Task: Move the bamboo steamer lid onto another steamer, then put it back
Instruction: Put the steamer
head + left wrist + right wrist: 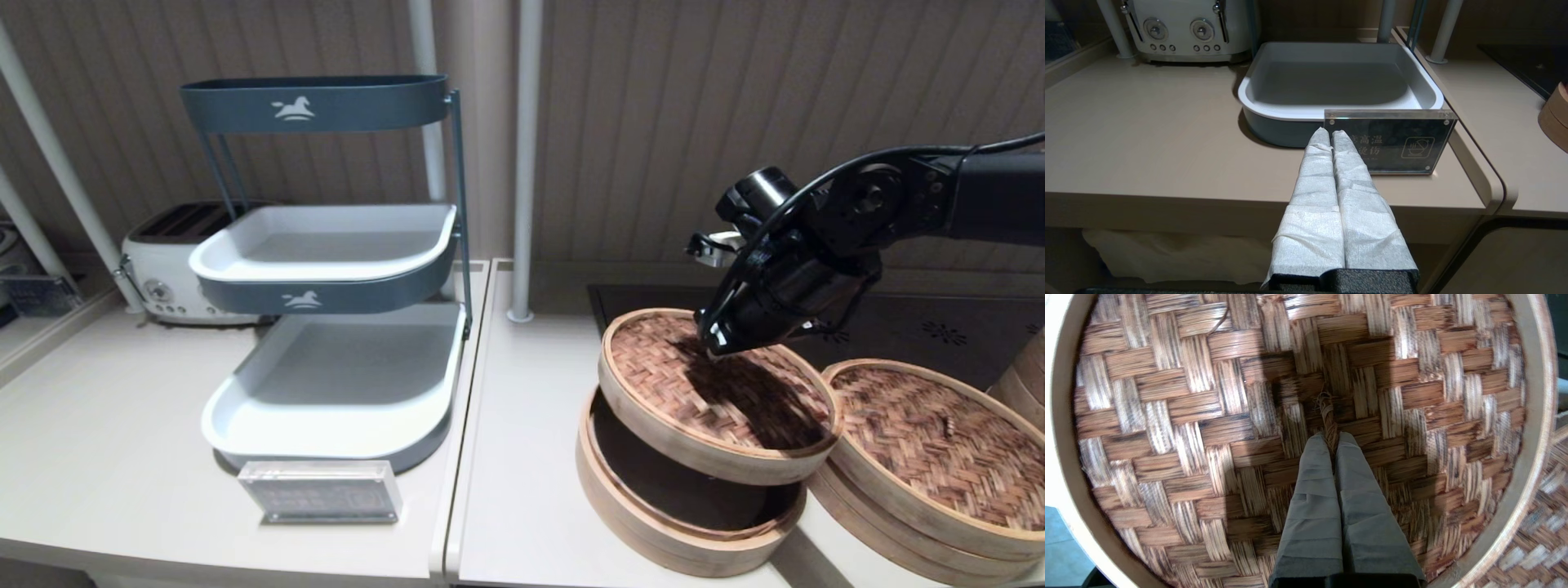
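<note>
The bamboo steamer lid (pixel 661 376), with pale rim and reddish woven top, hangs tilted above its open steamer base (pixel 653 523), whose dark inside shows beneath it. My right gripper (pixel 717 347) is shut on the small knot (pixel 1327 412) at the centre of the lid (pixel 1188 416). Another steamer (pixel 898 531) stands just to the right, closed by its own browner, mottled lid (pixel 931 441); the lifted lid's right edge is close to its rim. My left gripper (pixel 1330 132) is shut on nothing, parked off the counter's front edge.
A three-tier grey and white rack (pixel 326 269) and a toaster (pixel 163 269) stand at the left. An acrylic sign (pixel 322 490) sits before the rack, just beyond my left fingertips (pixel 1321 136). A black cooktop (pixel 939 327) lies behind the steamers. A white pole (pixel 522 163) rises mid-counter.
</note>
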`<state>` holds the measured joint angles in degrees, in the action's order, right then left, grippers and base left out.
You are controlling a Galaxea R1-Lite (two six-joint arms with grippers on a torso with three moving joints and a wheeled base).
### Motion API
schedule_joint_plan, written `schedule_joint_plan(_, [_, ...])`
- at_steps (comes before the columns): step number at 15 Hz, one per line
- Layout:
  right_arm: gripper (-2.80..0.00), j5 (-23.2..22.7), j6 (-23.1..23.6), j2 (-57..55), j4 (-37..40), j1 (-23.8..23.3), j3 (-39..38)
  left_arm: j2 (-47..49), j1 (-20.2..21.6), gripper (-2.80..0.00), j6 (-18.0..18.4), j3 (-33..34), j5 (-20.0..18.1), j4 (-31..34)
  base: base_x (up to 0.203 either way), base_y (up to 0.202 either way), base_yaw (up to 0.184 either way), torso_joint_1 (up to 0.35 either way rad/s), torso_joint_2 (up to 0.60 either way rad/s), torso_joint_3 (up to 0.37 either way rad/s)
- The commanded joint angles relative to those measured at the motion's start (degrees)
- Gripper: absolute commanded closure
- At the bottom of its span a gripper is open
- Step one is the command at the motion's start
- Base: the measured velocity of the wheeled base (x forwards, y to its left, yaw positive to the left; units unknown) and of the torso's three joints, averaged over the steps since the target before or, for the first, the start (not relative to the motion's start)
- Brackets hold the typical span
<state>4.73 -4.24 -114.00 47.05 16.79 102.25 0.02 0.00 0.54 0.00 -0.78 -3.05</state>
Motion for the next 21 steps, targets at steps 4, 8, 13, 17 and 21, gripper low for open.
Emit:
schedule_joint_plan(4, [0.00,1.52,0.20,-2.67,0.33,1.15,0.08,-0.11,0.00,0.00,-0.01,1.58,-0.01,-0.03,0.000,0.000,0.000,0.000,0.00,0.000])
schedule_joint_plan(8, [0.00,2.48,0.02,-4.19,0.33,3.05,-1.18,-0.11,0.00,0.00,-0.01,1.58,-0.01,-0.03,0.000,0.000,0.000,0.000,0.00,0.000])
schedule_joint_plan(13, [0.00,3.59,-0.14,-4.64,0.31,5.78,-2.40,-0.11,0.00,0.00,-0.01,1.58,-0.01,-0.03,0.000,0.000,0.000,0.000,0.00,0.000])
schedule_joint_plan(17, [0.00,4.06,-0.15,-3.69,0.15,6.23,-5.54,-0.11,0.00,0.00,-0.01,1.58,-0.01,-0.03,0.000,0.000,0.000,0.000,0.00,0.000])
schedule_joint_plan(21, [0.00,3.88,-0.15,-2.72,0.10,6.15,-7.82,-0.11,0.00,0.00,-0.01,1.58,-0.01,-0.03,0.000,0.000,0.000,0.000,0.00,0.000])
